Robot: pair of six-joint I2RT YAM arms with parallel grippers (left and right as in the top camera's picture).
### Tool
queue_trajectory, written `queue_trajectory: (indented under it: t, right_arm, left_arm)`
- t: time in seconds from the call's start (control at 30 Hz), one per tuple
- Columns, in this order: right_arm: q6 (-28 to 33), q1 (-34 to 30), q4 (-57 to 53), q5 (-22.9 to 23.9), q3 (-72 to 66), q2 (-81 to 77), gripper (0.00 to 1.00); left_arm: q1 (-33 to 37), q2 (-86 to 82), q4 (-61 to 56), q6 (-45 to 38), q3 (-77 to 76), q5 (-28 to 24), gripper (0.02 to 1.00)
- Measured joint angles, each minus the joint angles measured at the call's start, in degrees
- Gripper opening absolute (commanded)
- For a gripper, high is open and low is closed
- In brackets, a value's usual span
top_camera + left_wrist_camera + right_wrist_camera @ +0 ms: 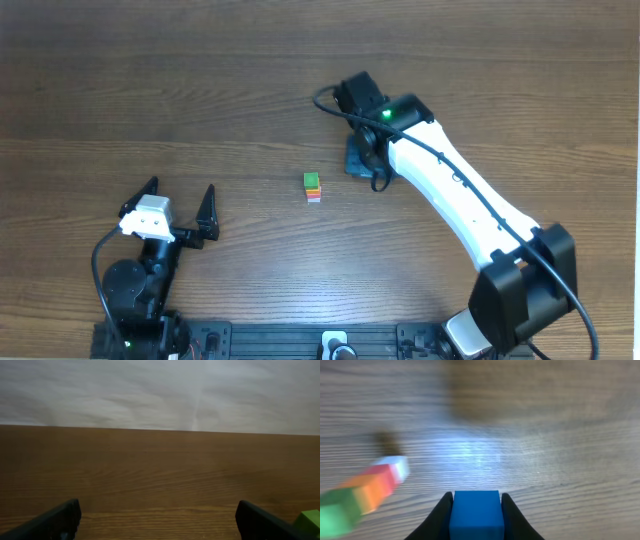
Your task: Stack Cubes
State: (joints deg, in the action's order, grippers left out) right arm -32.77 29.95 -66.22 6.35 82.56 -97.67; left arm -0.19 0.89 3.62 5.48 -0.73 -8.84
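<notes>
The wooden table [150, 80] is the largest thing we see, and its brown grain runs across the whole top view. Next in size is the white right arm [470, 200], which rises from the lower right corner of the frame and slants up toward the centre, with a green light on its wrist. The smaller black left arm [140, 285] sits folded in the lower left of the frame, close to its base. Its left gripper [181, 187] has its two dark fingers spread wide with nothing between them, and it is well apart from the cubes. In its wrist view we see bare wood between the fingers and a pale wall [160, 390] beyond the table's far edge. The right gripper [365, 155] is just right of centre and a little above it in the top view. Its fingers are closed snugly on the two sides of a blue cube [475, 510]. The cube stack [313, 187] stands at the middle of the top view, just left of that gripper and not touching it. In the right wrist view we count four cubes from the top down: green, orange, red and white. A green cube also shows at the edge of the left wrist view.
</notes>
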Motion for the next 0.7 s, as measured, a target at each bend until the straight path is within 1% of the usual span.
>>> queue_trajectory:
  t: [0.17,0.37,0.53,0.7]
  right_arm:
    - [-0.6,4.3,-3.0,0.2,6.0,0.1,0.012]
    - [-3.5,10.0,-6.6,0.2,9.8,-0.9,0.012]
    - [-5.4,12.2,-9.3,0.2,15.1,-5.6,0.012]
    - [-7.8,12.7,-9.9,-0.2,17.4,-10.5,0.012]
  left_arm:
    - [0.0,0.0,0.0,-0.1,0.0,0.0,1.0]
    - [0.0,0.0,0.0,-0.1,0.0,0.0,1.0]
    - [0.0,0.0,0.0,-0.1,0.0,0.0,1.0]
    - [0.0,0.0,0.0,-0.1,0.0,0.0,1.0]
